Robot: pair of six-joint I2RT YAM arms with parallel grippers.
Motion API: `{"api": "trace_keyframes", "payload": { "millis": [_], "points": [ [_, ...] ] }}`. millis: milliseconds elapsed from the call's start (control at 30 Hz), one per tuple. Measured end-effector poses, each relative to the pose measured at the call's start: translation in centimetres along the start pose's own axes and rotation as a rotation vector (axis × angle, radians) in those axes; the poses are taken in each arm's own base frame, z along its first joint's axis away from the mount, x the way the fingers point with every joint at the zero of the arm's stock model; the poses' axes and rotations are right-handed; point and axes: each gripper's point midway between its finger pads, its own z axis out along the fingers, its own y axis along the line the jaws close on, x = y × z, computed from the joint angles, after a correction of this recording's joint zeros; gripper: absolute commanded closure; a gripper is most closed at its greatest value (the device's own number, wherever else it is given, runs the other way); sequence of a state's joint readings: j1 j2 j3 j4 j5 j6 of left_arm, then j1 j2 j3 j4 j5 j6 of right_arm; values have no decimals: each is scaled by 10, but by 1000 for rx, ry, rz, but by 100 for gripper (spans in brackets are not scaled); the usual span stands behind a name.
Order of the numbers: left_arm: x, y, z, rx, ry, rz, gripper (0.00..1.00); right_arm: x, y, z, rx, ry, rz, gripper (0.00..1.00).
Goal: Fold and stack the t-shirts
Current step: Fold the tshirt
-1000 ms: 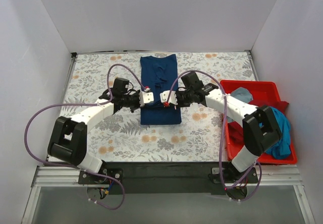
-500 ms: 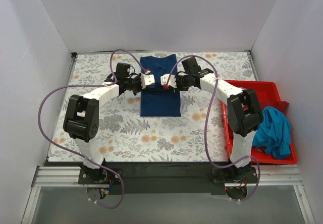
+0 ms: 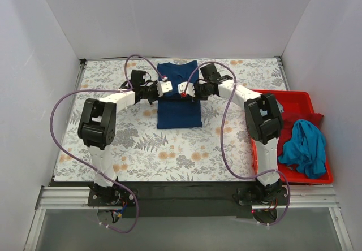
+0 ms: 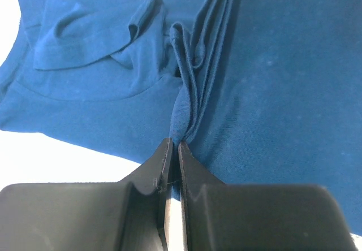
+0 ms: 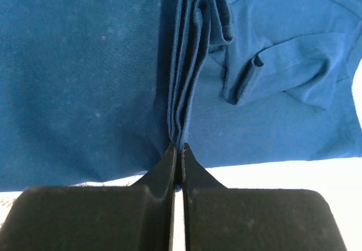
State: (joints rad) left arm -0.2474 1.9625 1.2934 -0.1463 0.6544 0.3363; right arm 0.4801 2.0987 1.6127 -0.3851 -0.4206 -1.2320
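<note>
A navy blue t-shirt (image 3: 179,101) lies folded lengthwise at the table's middle back. My left gripper (image 3: 168,87) is shut on its bunched left edge. My right gripper (image 3: 180,87) is shut on its right edge, close beside the left one. The left wrist view shows the pinched folds (image 4: 189,104) between my jaws and a sleeve behind them. The right wrist view shows the same layered folds (image 5: 184,92). A teal-blue t-shirt (image 3: 306,147) lies crumpled in the red bin (image 3: 285,98), with a red one (image 3: 317,118) partly under it.
The floral table cover (image 3: 136,143) spans the table. The red bin stands at the right edge beside my right arm. White walls close in the back and both sides. Purple cables loop over both arms.
Both grippers moved away from me toward the back with the shirt's edge, pulling the near part along. The shirt's near hem has drawn back and it looks shorter.
</note>
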Motion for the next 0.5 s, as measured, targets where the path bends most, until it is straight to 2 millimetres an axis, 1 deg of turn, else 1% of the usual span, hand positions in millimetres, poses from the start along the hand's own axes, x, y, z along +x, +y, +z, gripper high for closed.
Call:
{"api": "trace_keyframes", "payload": {
  "millis": [200, 233, 267, 300, 333, 400, 467, 500],
  "points": [
    [13, 2, 11, -3, 17, -12, 100, 10, 2, 11, -5, 20, -3, 99],
    [15, 3, 13, -3, 18, -17, 100, 12, 2, 12, -4, 25, -4, 88],
    [16, 3, 15, -4, 21, -23, 99, 13, 2, 12, -4, 29, -3, 83],
    [17, 4, 17, -5, 23, -30, 94, 14, 2, 13, -4, 32, -2, 80],
    [18, 6, 18, -9, 26, -36, 92, 15, 1, 13, 1, 38, -1, 76],
    [19, 11, 19, -28, 31, -48, 81, 16, -6, 12, 18, 52, -1, 71],
    [19, 17, 19, -52, 35, -63, 76, 16, -13, 9, 40, 65, 3, 57],
    [17, 23, 17, -72, 36, -78, 73, 16, -18, 7, 54, 73, 5, 47]
  ]
}}
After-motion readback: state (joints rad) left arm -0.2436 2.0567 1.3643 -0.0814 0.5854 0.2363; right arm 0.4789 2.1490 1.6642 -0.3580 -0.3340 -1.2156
